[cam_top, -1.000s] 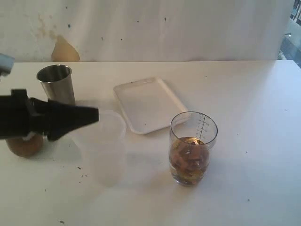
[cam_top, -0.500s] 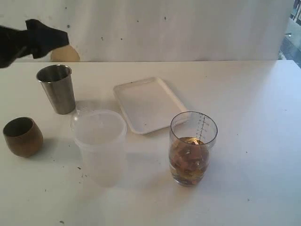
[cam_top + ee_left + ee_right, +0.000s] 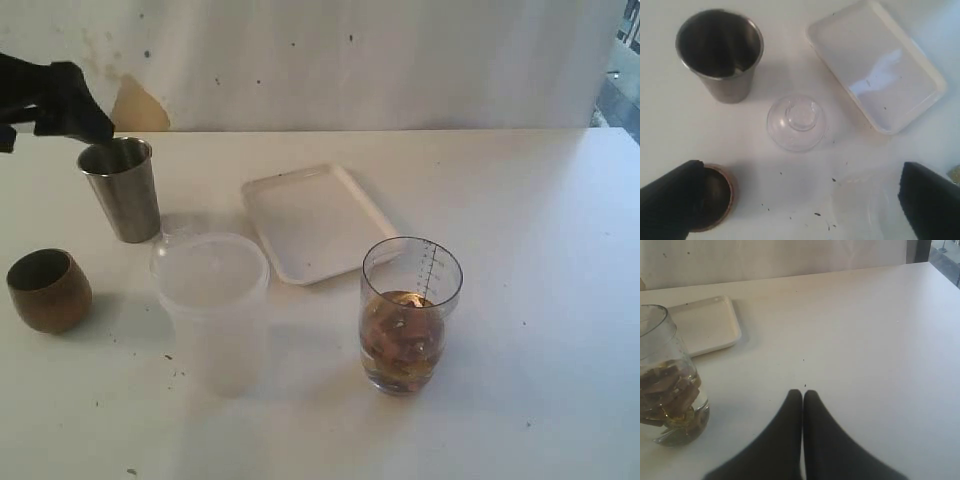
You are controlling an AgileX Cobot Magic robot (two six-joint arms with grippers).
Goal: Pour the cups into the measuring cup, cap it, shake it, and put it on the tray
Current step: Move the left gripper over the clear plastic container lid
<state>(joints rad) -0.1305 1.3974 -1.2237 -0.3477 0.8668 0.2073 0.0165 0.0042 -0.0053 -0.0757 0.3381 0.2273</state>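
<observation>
The steel tumbler (image 3: 122, 190) stands upright at the back left, and the left wrist view shows it (image 3: 720, 50) empty. In front of it sits the brown wooden cup (image 3: 48, 290), also upright. The measuring cup (image 3: 410, 315) stands at the front right with brown pieces and liquid in its lower half (image 3: 667, 390). Behind it lies the white tray (image 3: 320, 220), bare. My left gripper (image 3: 75, 115) hovers above and just left of the tumbler, open wide (image 3: 801, 172), holding nothing. My right gripper (image 3: 803, 395) is shut and empty, to the right of the measuring cup.
A frosted lidded plastic container (image 3: 212, 310) stands between the wooden cup and the measuring cup. A small clear domed lid (image 3: 796, 122) lies on the table between the tumbler and that container. Dark crumbs dot the table near it. A wall runs along the back.
My left arm has risen from low over the wooden cup, swung back to the far left, then dipped slightly toward the steel tumbler. The cups have not moved.
</observation>
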